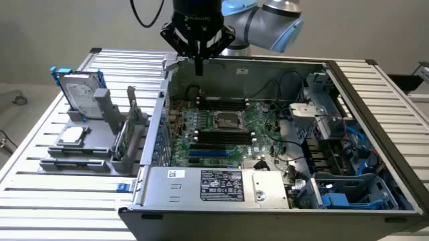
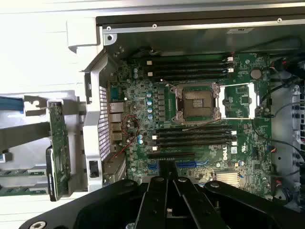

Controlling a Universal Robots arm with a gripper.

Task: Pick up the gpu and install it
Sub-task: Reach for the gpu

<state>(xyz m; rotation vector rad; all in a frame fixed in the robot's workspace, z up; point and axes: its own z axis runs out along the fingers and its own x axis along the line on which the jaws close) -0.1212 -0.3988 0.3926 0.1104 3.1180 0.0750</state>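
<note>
Exterior view: we see end effector (image 1: 199, 69) hovering over far edge of open computer case (image 1: 268, 221), fingers pressed together, nothing pinched. Gpu (image 1: 126, 134) stands on edge in grey rack (image 1: 80, 163) on tabletop (image 1: 54, 201), just beside case, exterior view's left. Wrist view: we look down on motherboard (image 2: 200, 109).

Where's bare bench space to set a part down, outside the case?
Free: table slats on the camera side of the grey holder, and the strip on the exterior view's right of the computer case. Crowded: the holder, carrying hard drive, chip and gpu; the case interior, packed with motherboard and cables.
</note>
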